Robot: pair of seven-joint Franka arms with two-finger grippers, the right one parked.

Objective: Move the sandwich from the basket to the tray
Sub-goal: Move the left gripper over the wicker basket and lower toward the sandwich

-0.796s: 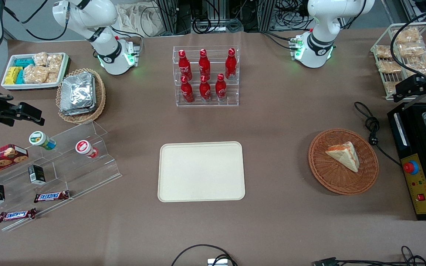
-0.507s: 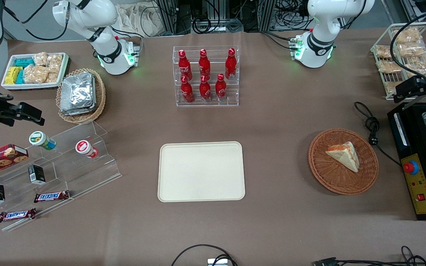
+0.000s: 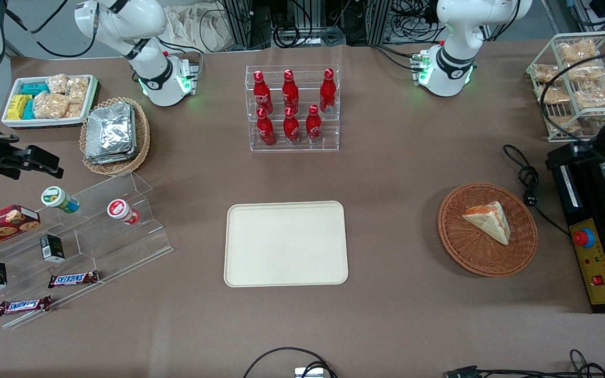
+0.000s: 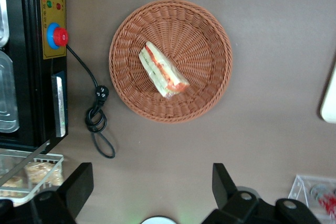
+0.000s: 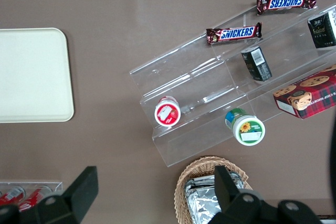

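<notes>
Cream-beige and bare, the tray (image 3: pixel 285 243) is found nearest the front edge of the worktop, at its middle. Toward the working arm's end, slightly farther from the front camera, the reddish woven basket (image 3: pixel 487 229) is seen, with the sandwich (image 3: pixel 489 220) lying in it on its side, filling edge exposed. A black cable (image 3: pixel 527 178) is coiled just beside the basket's rim, and a black appliance (image 3: pixel 591 236) occupies that end's edge. Farther still, the gripper (image 4: pixel 152 192) is held high above the worktop, well apart from the basket; its fingers are spread wide with nothing between them.

Several failures can be foreseen. The soft wedge could be crushed or its layers split if it is pinched across the bread faces too firmly. Should the descent be off-centre, the wicker rim may be struck and the light basket shoved. The cable could be snagged on approach.
</notes>
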